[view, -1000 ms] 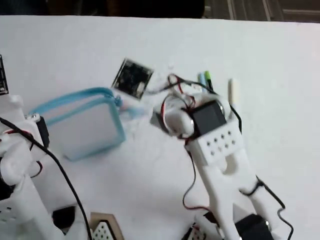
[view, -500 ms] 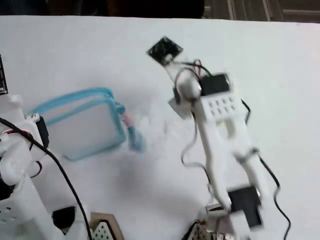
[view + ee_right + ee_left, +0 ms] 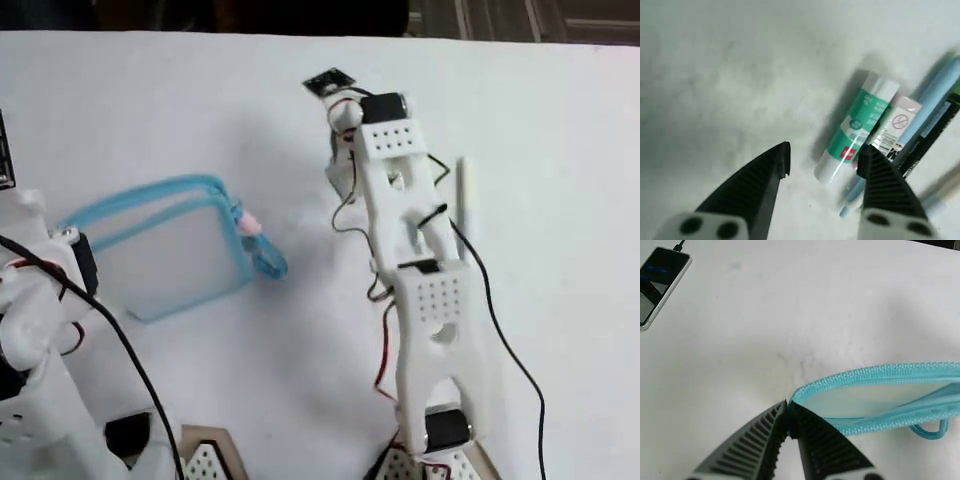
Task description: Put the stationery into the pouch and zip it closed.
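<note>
Right pincer [image 3: 825, 152] wide open, empty, over glue stick [image 3: 856, 125] lying against pens [image 3: 935, 92] on the bench [image 3: 715, 60], apart from pouch [image 3: 165, 250]; stick looks light, rigid, slick, so grip mid-barrel crosswise; left pincer [image 3: 788, 415] clamped shut on limp pouch's zip-end corner.

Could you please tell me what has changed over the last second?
The right arm swung away from the pouch toward the table's far side; the open right gripper now hangs over the glue stick and pens. The pouch's blue loop shifted slightly. The pouch and the left gripper, shut on its corner, stayed put.
</note>
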Available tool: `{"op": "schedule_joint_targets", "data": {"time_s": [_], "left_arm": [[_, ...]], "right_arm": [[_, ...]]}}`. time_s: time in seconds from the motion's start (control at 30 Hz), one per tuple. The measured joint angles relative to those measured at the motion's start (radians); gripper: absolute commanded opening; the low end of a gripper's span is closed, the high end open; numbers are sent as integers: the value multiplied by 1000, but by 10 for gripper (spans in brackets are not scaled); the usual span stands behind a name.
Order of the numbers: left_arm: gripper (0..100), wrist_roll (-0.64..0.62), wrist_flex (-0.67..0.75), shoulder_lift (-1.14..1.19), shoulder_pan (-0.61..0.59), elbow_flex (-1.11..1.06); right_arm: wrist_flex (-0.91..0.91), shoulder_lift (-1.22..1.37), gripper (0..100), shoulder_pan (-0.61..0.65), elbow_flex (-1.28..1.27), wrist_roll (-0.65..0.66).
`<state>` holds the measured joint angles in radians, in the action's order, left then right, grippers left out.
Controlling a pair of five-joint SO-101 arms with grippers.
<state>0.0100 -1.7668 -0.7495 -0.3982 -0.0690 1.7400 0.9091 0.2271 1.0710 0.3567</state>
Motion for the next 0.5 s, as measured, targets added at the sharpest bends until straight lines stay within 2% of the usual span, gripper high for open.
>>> {"op": "schedule_joint_targets", "data": {"time_s": [0.17, 0.5], "left_arm": [[23, 0, 0, 0, 0, 0], [23, 0, 0, 0, 0, 0]], "right_arm": [[8, 86, 267, -38, 152, -43], [-11, 236, 243, -32, 195, -55]]}}
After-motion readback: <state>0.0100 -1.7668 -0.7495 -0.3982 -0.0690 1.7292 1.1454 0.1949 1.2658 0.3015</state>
